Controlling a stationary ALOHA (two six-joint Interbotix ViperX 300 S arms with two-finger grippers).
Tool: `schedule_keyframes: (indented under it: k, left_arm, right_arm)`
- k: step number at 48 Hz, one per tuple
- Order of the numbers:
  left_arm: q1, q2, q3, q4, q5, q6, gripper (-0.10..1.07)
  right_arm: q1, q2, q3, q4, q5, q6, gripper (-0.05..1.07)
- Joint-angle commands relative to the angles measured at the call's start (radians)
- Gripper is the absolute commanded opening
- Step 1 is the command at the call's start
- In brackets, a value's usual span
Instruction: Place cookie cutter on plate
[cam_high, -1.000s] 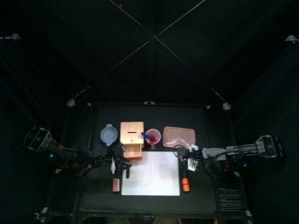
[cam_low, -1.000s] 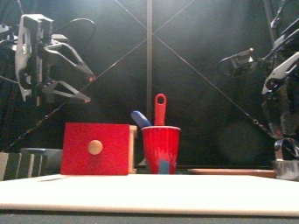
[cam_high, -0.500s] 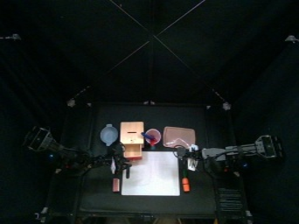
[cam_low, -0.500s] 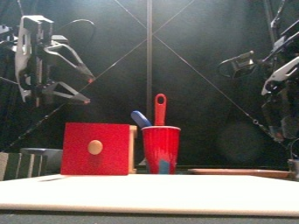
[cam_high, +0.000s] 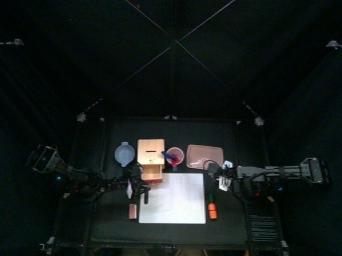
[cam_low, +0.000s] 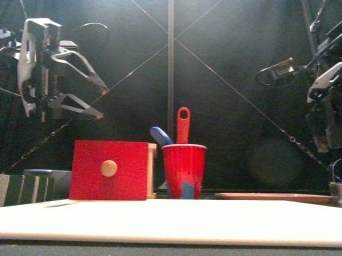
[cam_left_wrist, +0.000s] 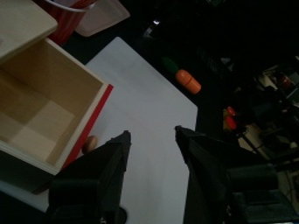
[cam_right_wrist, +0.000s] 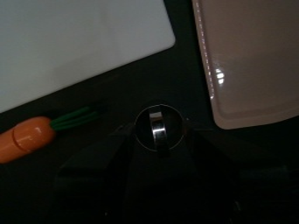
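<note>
1. Top view: a small black surface (cam_high: 112, 226) carries a white mat (cam_high: 174, 198) at its near middle. Along the far side, from left to right, stand a tan-orange box (cam_high: 151, 158), a red cup (cam_high: 175, 155) and the pale pink plate (cam_high: 205, 155). A toy carrot (cam_high: 213, 211) lies at the mat's right edge. The right end effector (cam_high: 225, 181) sits just near of the plate, and the left end effector (cam_high: 131, 184) is by the mat's left edge. The cookie cutter is too small to make out here.

2. Front view: the box (cam_low: 110, 170) and the cup (cam_low: 185, 170), which holds upright utensils, stand large in the middle. The plate (cam_low: 274, 197) shows as a thin low edge to the right. The left arm (cam_low: 54, 70) hangs raised on the left.

3. Left wrist view: the left end effector (cam_left_wrist: 151, 133) has its jaws apart and holds nothing, above the mat (cam_left_wrist: 146, 105) beside the open box (cam_left_wrist: 41, 96).

4. Right wrist view: the cookie cutter (cam_right_wrist: 160, 124), a small shiny metal ring, lies on the dark surface between mat (cam_right_wrist: 82, 39) and plate (cam_right_wrist: 251, 61), close to the plate but not on it. The right end effector (cam_right_wrist: 162, 138) is over it, its dark jaws seemingly spread either side and not clamped. The carrot (cam_right_wrist: 30, 138) lies nearby.

5. Handling, as a judgement: the cutter is probably light, stiff and slippery, with thin walls. Pinching across the ring's opposite walls seems safest, since a glancing grip could flick it away.
</note>
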Motion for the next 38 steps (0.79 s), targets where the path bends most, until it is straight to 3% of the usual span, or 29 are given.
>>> schedule_keyframes:
  k: [1,19,33,38]
  left_arm:
    - [0.002,0.002,-0.008,0.002,-0.003,0.003,0.83]
    - [0.003,0.005,-0.009,0.002,-0.003,0.003,0.83]
    - [0.003,0.005,-0.009,0.002,-0.005,0.002,0.83]
    - [0.003,0.003,-0.008,0.002,-0.003,0.003,0.83]
  right_arm:
    - [-0.005,-0.008,0.002,0.025,-0.009,-0.002,0.88]
    - [-0.026,0.002,0.083,0.026,-0.095,-0.002,0.84]
    - [-0.06,-0.008,0.084,0.025,-0.118,-0.005,0.57]
    - [-0.071,-0.011,0.055,0.015,-0.118,-0.006,0.52]
